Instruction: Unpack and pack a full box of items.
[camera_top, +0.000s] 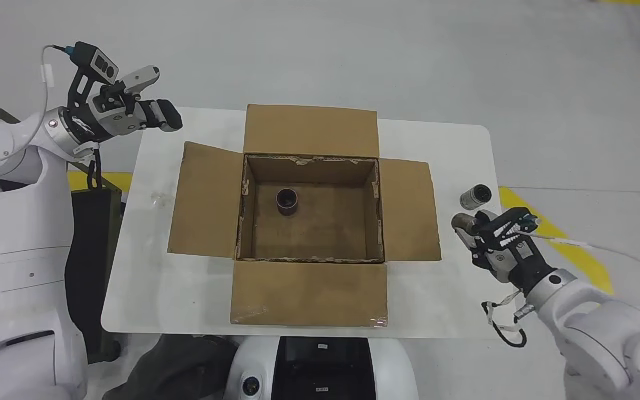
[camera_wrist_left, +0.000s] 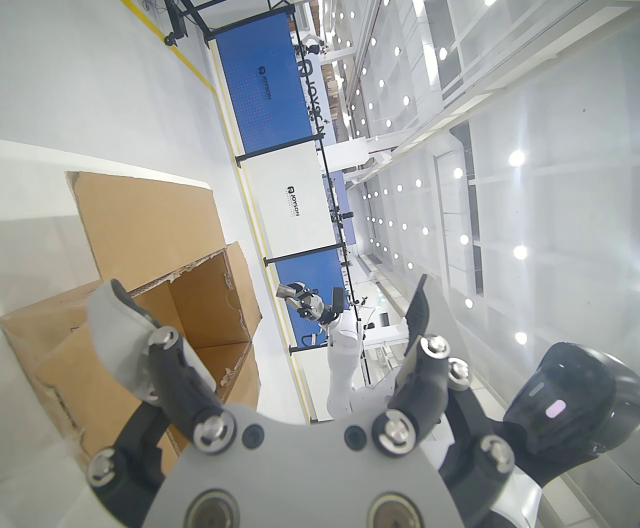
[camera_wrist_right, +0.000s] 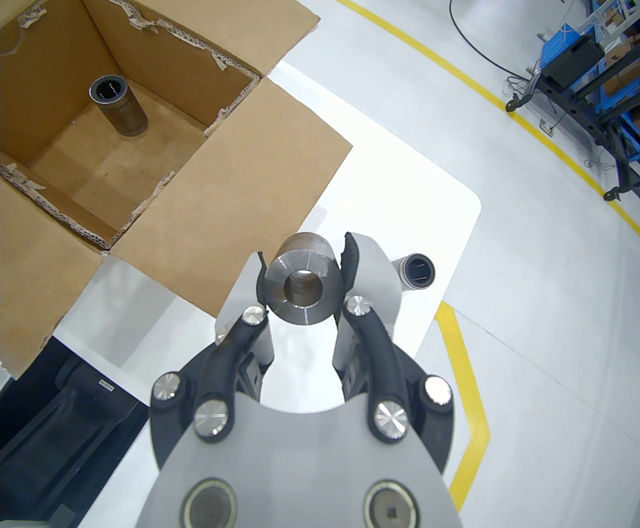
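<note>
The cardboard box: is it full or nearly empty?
Nearly empty. The cardboard box holds a single linear bearing, standing upright; the visible floor around it is bare.

One bearing (camera_top: 288, 202) inside open box (camera_top: 310, 130)

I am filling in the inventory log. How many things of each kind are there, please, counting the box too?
Cardboard box: 1
Metal cylinders: 3 (one standing inside the box, one standing on the table, one in the right claw)
Total: 4
</note>
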